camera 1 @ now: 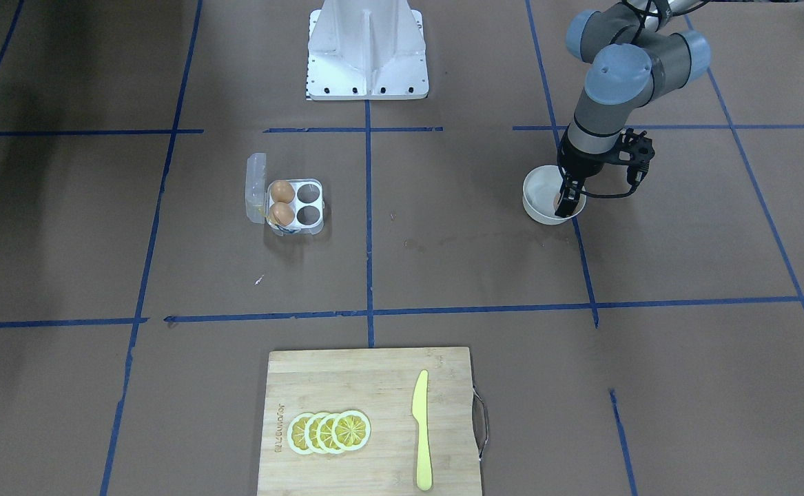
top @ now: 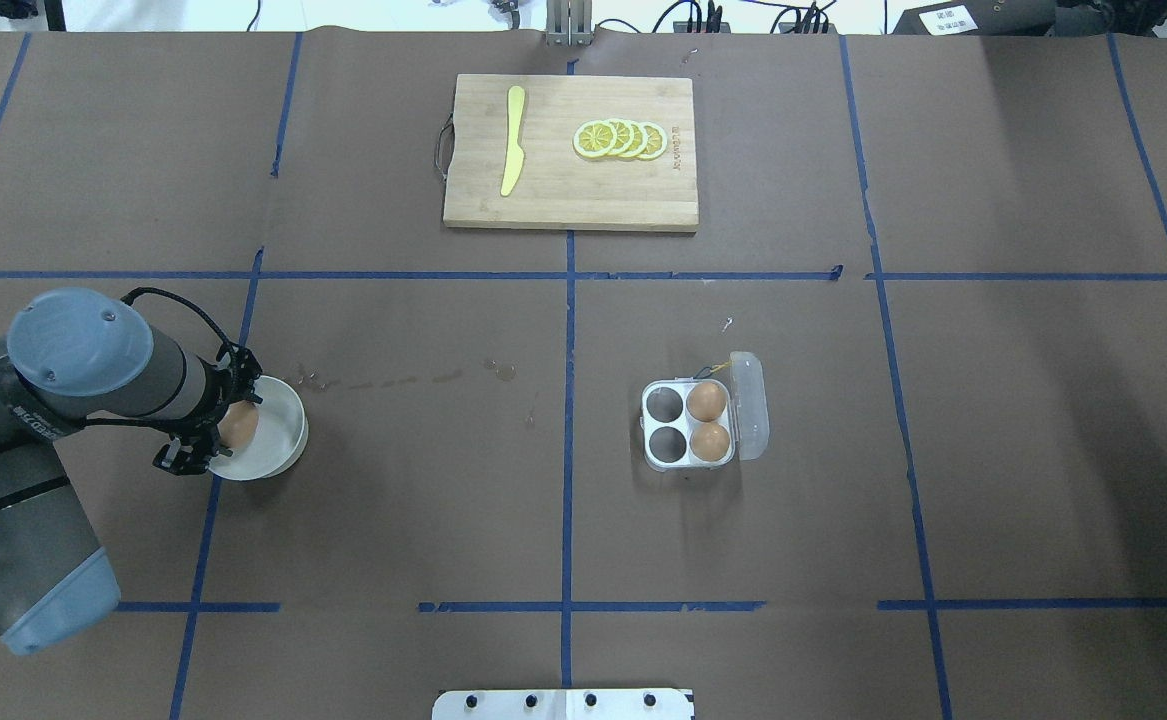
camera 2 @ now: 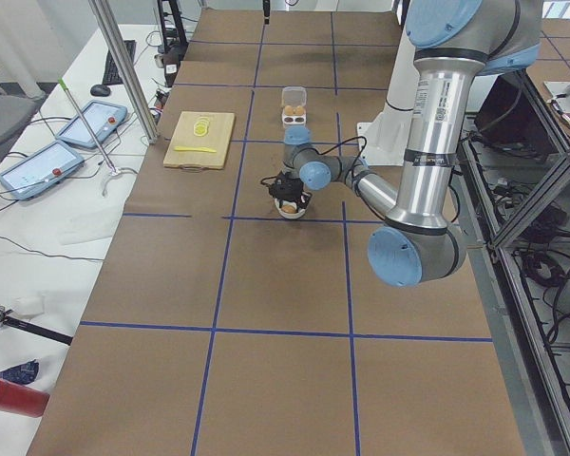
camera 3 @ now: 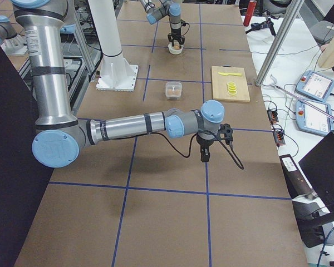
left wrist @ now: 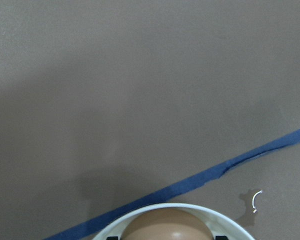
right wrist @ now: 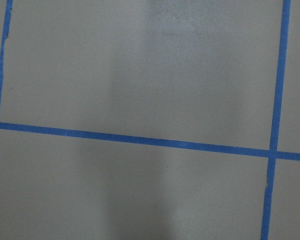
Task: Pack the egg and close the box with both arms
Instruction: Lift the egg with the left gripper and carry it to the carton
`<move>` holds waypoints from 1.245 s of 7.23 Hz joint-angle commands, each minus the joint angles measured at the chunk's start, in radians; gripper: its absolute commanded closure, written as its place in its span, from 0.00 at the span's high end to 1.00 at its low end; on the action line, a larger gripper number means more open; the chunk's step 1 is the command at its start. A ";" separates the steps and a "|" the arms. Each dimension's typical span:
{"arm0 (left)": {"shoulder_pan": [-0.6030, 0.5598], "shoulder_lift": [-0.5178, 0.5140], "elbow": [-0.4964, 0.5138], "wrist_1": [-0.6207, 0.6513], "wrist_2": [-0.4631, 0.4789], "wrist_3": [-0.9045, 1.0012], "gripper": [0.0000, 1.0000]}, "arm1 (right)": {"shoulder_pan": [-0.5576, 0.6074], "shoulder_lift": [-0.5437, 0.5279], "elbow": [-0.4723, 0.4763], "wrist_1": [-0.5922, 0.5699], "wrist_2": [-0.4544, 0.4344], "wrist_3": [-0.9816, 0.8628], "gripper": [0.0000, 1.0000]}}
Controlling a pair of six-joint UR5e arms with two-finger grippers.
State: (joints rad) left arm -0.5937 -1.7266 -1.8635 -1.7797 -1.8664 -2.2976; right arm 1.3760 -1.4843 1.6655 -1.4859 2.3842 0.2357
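Note:
The clear box (top: 665,464) lies open on the table, its lid (top: 751,400) folded out to the side. Two eggs (top: 708,420) fill the cells beside the lid; the other two cells are empty. The box also shows in the front-facing view (camera 1: 296,230). A third egg (top: 240,425) sits in the white bowl (top: 288,430). My left gripper (top: 231,428) reaches down into the bowl and is closing on this egg (left wrist: 167,225). My right gripper (camera 3: 205,156) hangs above bare table far from the box; I cannot tell if it is open or shut.
A wooden cutting board (top: 568,190) lies at the far side with a yellow knife (top: 512,140) and lemon slices (top: 621,139) on it. The white pedestal (camera 1: 367,52) stands at the robot's side. Blue tape lines cross the brown table.

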 commanded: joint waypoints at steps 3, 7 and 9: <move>-0.017 -0.039 -0.116 0.155 -0.002 0.015 0.00 | 0.000 -0.019 0.025 -0.001 -0.002 0.001 1.00; -0.014 -0.278 -0.080 0.238 -0.004 0.056 0.00 | 0.000 -0.017 0.020 -0.001 -0.005 0.001 1.00; -0.008 -0.387 -0.023 0.233 -0.008 0.146 0.00 | -0.002 -0.017 0.017 -0.001 -0.005 0.001 1.00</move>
State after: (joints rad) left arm -0.6044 -2.0497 -1.9114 -1.5435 -1.8716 -2.2087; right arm 1.3750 -1.5018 1.6846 -1.4864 2.3792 0.2362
